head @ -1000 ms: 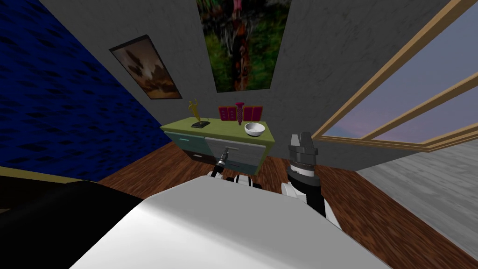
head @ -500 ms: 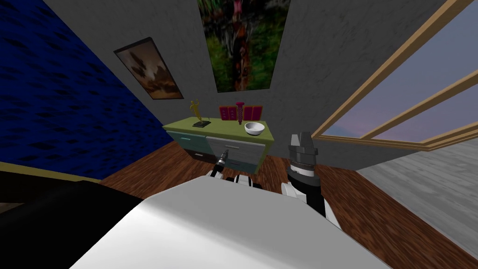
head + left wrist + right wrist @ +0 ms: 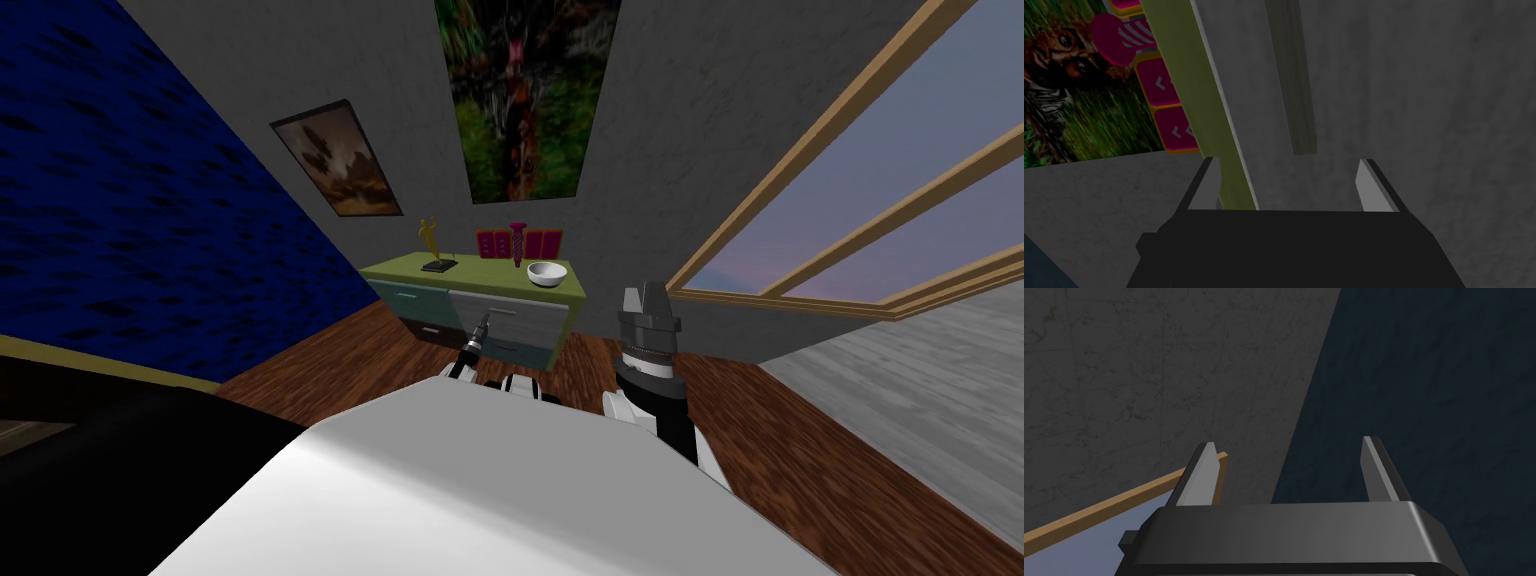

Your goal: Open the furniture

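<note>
Left gripper [image 3: 1289, 162], blades spread and empty, faces the olive-topped cabinet's [image 3: 490, 275] flat grey drawer front [image 3: 1399, 100] beside its pale bar handle [image 3: 1296, 90]; right gripper [image 3: 1288, 442], likewise spread and empty, points toward the grey wall by the window.

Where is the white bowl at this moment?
In the head view the white bowl stands on the green top of the cabinet, near its right end, just right of the magenta ornament.
</note>
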### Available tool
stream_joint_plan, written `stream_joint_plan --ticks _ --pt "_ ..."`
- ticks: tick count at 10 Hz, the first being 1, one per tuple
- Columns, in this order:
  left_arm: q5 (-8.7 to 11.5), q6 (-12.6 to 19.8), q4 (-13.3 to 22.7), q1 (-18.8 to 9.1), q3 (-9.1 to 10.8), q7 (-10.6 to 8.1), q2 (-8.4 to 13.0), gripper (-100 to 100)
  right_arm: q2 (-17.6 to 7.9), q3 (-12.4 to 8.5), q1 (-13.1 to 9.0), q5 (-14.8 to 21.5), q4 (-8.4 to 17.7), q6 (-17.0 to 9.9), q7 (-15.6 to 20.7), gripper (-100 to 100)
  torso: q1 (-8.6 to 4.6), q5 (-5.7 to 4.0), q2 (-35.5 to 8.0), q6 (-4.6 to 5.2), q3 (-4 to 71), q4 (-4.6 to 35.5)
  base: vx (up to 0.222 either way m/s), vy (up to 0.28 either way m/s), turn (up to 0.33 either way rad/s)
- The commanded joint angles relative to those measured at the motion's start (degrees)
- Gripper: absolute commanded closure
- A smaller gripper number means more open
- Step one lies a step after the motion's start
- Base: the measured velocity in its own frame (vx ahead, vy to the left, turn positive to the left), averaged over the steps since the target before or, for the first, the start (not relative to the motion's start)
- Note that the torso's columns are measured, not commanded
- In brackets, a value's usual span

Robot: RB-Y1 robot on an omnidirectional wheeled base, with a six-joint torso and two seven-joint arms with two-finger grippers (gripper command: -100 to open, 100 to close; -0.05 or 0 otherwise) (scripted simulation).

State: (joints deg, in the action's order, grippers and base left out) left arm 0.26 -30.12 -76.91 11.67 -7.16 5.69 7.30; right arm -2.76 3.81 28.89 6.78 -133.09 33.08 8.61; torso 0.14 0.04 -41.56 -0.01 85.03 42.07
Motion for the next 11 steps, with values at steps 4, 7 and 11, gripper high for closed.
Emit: stream_joint_plan --ticks 4,7,11 --pt "0.19 2.18 -0.77 -1.15 0.41 -0.31 0.35 100 0.01 0.01 -0.02 0.00 0.00 0.00 0.00 0 -0.26 -0.07 -1.04 0.01 -0.65 0.29 0.062 0.008 -0.004" --pt "0.24 2.77 -2.59 0.04 -0.23 -0.58 0.79 100 0.01 0.01 -0.05 0.00 0.01 -0.01 0.00 0 -0.09 -0.03 -1.21 0.01 -0.77 0.37 -0.172 0.002 0.025" --pt "0.32 3.40 -2.06 -0.58 -0.03 -0.66 0.61 -100 0.01 0.01 -0.01 0.00 0.01 0.00 0.00 0 -0.26 -0.06 0.01 0.02 -0.02 0.02 -0.024 -0.004 -0.008"
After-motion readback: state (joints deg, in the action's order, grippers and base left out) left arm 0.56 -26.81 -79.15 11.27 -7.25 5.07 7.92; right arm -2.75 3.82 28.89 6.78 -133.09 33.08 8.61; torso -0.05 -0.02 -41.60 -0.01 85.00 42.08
